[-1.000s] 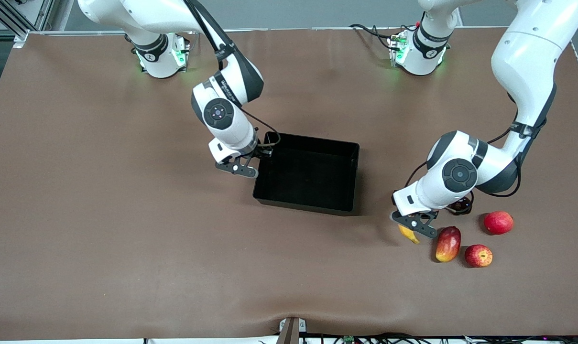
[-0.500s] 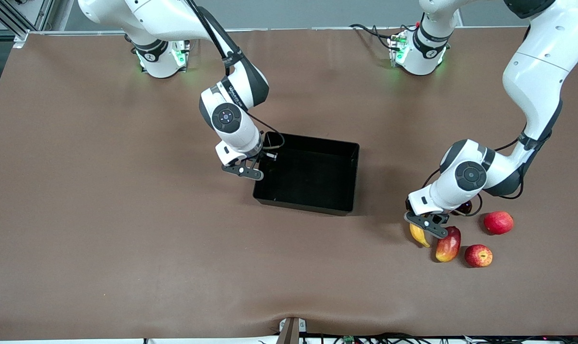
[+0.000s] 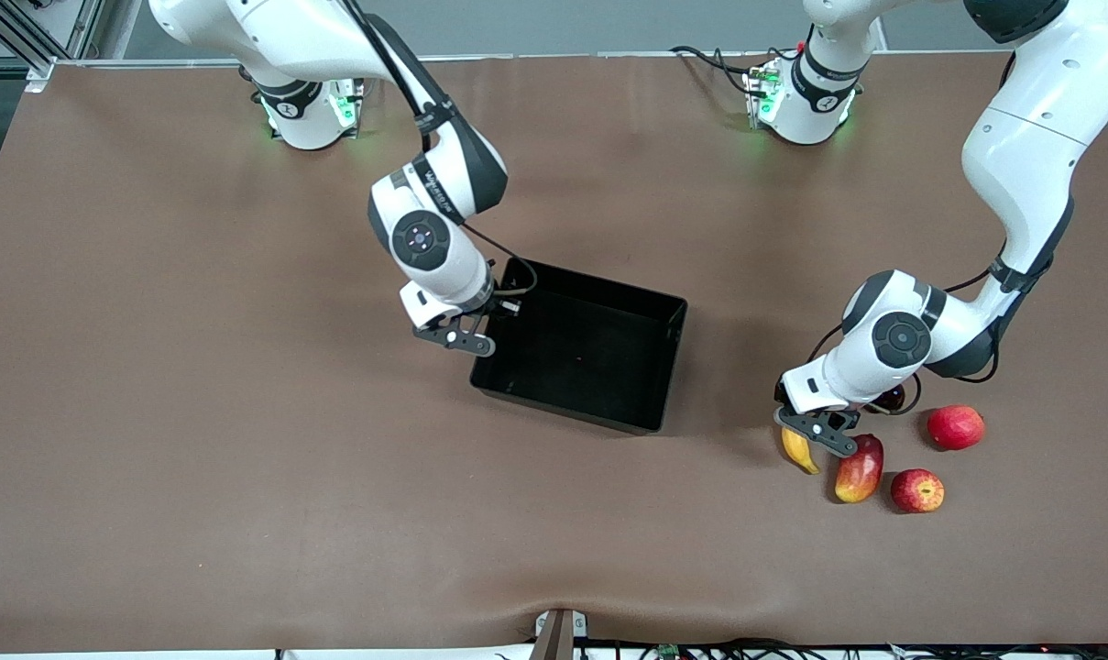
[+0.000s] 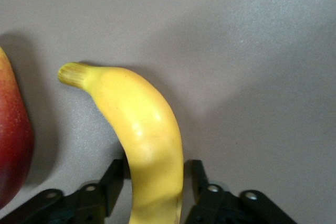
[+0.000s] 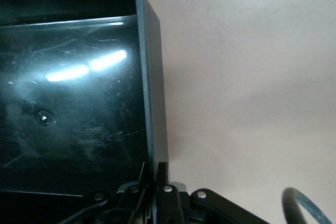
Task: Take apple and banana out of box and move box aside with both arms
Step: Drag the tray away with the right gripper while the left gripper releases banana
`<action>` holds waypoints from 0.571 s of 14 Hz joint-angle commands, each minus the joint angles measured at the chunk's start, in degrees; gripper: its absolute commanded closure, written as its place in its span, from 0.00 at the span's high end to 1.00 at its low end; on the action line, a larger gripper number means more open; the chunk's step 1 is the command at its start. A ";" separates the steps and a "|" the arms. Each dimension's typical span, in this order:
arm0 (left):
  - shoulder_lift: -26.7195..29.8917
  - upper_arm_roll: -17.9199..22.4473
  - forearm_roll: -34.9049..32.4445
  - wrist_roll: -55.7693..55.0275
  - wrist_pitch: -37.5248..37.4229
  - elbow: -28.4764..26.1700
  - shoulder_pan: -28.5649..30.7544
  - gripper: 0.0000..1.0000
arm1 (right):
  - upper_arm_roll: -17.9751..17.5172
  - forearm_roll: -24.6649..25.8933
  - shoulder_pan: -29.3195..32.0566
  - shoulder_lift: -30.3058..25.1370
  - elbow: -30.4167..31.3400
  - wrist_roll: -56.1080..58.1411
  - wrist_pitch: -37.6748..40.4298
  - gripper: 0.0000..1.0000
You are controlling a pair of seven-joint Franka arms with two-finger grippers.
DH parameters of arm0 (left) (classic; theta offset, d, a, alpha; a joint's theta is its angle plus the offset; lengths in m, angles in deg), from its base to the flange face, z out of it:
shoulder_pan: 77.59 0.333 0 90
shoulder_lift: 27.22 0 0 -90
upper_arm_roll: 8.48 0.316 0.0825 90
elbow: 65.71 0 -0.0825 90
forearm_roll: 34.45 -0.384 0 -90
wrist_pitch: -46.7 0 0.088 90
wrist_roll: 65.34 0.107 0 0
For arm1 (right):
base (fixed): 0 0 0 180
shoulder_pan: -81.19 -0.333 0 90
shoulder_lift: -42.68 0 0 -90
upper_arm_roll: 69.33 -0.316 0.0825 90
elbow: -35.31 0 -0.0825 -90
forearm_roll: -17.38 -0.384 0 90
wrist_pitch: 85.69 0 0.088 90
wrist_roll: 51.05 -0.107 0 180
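Since 1 second ago the box has slewed, right gripper pinching its wall; left gripper has half-opened around the banana; lift clear, then grab the box's free wall

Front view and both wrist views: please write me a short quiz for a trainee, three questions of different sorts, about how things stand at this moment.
1. True or false: there is fruit in the box.
2. Choose one. On what are the jaws of the right gripper shut? A: the wall of the box, at its end toward the right arm. B: a fruit. C: nothing.
3. Short answer: which fruit lies between the open jaws of the left gripper?

Key
1. False: the box holds nothing.
2. A.
3. The banana; the jaws stand on either side of it, and there is a gap on each side.
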 commanded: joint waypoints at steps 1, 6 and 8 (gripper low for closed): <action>2.86 -0.45 -0.67 -2.82 0.55 -0.73 0.02 1.00 | -0.53 -1.21 5.56 -4.80 -0.33 5.71 6.51 0.00; 9.62 -4.67 1.17 -11.70 -4.53 -0.38 0.11 1.00 | -0.35 -1.30 16.29 -10.61 0.28 19.07 17.32 0.00; 13.67 -5.90 4.76 -14.25 -9.01 0.14 -0.06 1.00 | -0.35 -1.30 22.34 -12.02 0.37 25.31 20.75 0.00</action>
